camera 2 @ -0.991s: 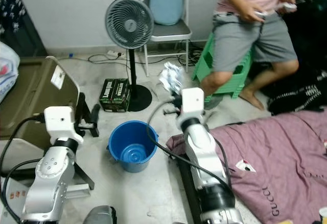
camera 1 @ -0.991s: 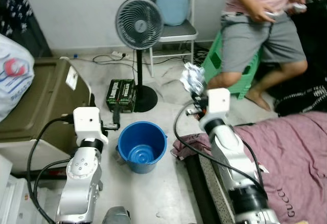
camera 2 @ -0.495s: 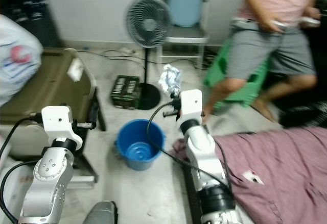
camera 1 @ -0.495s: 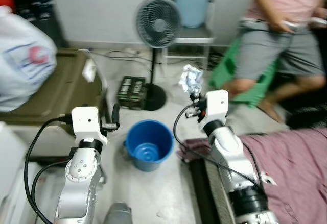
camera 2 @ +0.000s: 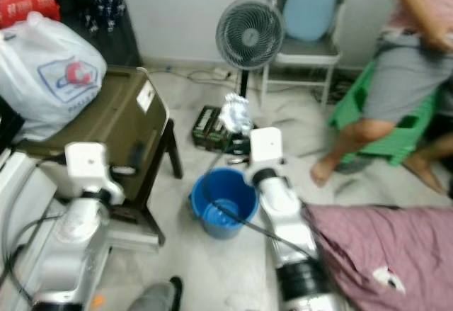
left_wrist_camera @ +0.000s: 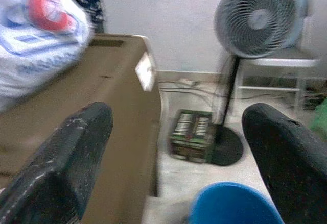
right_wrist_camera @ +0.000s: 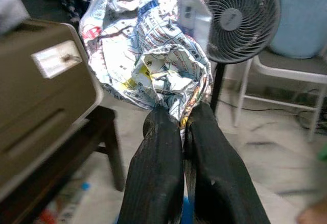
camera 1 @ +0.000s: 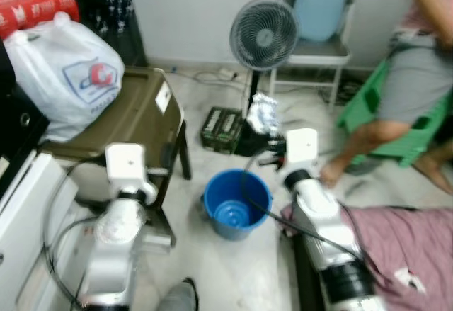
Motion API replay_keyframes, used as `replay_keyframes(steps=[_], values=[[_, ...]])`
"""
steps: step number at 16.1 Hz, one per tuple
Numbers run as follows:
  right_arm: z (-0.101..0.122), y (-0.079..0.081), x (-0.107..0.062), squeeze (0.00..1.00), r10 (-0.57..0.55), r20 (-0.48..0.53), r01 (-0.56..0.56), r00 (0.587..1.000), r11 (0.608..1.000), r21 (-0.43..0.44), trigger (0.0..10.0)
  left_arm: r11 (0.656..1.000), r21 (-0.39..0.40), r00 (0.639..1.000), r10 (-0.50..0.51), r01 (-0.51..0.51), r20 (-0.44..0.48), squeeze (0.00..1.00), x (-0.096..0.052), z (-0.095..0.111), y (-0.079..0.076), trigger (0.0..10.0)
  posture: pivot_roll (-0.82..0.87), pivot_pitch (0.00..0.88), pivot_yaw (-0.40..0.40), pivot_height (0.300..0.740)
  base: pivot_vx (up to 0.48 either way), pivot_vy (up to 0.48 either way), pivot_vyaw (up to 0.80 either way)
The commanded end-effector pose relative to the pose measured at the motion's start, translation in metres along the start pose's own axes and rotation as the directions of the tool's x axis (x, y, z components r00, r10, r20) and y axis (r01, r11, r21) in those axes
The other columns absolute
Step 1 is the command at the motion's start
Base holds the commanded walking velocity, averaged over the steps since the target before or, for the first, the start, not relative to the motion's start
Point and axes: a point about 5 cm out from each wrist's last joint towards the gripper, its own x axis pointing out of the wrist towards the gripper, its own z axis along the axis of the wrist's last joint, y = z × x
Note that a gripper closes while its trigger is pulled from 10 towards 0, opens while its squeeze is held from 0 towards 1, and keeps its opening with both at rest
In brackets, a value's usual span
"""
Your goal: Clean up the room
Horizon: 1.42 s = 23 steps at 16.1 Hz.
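At the far left, a white plastic shopping bag with a red and blue logo sits on the back left part of a large olive-brown hard case, which rests on a dark-legged stand. A white label is stuck near the case's right edge.

The left end effector is raised in front of the case, its two black fingers spread wide apart and holding nothing, so this arm looks to be waiting in reserve.

Next, on the pale tiled floor, stands a round blue plastic bucket, open at the top and apparently serving as the rubbish bin. Behind it lie a dark green printed carton and a grey pedestal fan with a round black base.

The right end effector is held up beyond and slightly right of the bucket's far rim, fingers pressed together on the neck of a crumpled wad of printed newspaper. The wad is pinched by its lower end and carried high, probably so it clears the rim before being dropped in (the views are blurred, so the exact line over the bucket is uncertain).

Further right, a grey folding chair holding a light blue cushion stands against the wall. A person in grey shorts sits on a green plastic stool, and a mauve blanket covers the floor mattress at the right edge.
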Motion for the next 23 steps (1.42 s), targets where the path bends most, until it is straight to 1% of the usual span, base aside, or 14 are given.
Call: replay_keyframes(steps=[1,5,8,12,15,17,19,23], values=[[0.0083,0.0033,0.0048,0.00,-0.003,0.031,0.003,1.000,1.000,0.016,10.0,1.000,-0.004,1.000,-0.002,0.002,0.008,0.00,0.0004,0.0019,0.0054,10.0,0.05,0.000,-0.043,0.740,0.000,0.000,0.00],[0.0068,0.0063,0.0023,0.00,0.007,0.031,-0.007,0.999,1.000,0.008,10.0,0.999,-0.010,0.999,-0.036,0.037,0.015,0.00,0.0001,0.0021,0.0017,10.0,0.05,0.000,-0.040,0.740,0.000,0.000,0.00],[0.0060,0.0076,0.0014,0.00,0.015,0.031,-0.015,0.999,1.000,0.004,10.0,0.998,-0.014,0.998,-0.060,0.060,0.019,0.00,-0.0002,0.0020,-0.0006,10.0,0.04,0.000,-0.038,0.740,0.292,0.000,0.00],[0.0056,0.0093,0.0007,0.00,0.024,0.033,-0.025,0.999,1.000,0.005,10.0,0.998,-0.017,0.998,-0.067,0.067,0.019,0.00,-0.0004,0.0014,-0.0021,10.0,0.05,0.000,-0.045,0.740,0.350,0.000,0.78],[0.0046,0.0093,0.0007,0.00,0.025,0.026,-0.025,0.999,1.000,0.007,10.0,0.998,-0.015,0.998,-0.060,0.060,0.014,0.00,-0.0012,0.0003,-0.0020,10.0,0.05,0.000,-0.050,0.740,0.293,0.000,0.00],[0.0052,0.0100,0.0018,0.00,0.026,0.027,-0.027,0.999,1.000,0.010,10.0,0.997,-0.014,0.997,-0.069,0.069,0.024,0.00,-0.0012,0.0015,-0.0019,10.0,0.05,0.000,-0.047,0.740,0.000,0.000,0.00],[0.0048,0.0091,0.0026,0.00,0.017,0.024,-0.017,1.000,1.000,0.019,10.0,0.998,-0.018,0.998,-0.056,0.056,0.003,0.00,-0.0006,-0.0007,-0.0008,10.0,0.04,0.000,-0.044,0.740,0.000,0.000,0.00],[0.0057,0.0070,0.0040,0.00,-0.010,0.020,0.009,1.000,0.999,0.036,10.0,0.998,-0.015,0.998,-0.057,0.057,0.002,0.00,0.0019,-0.0001,-0.0006,10.0,0.03,0.000,-0.039,0.740,0.000,0.000,0.00]])
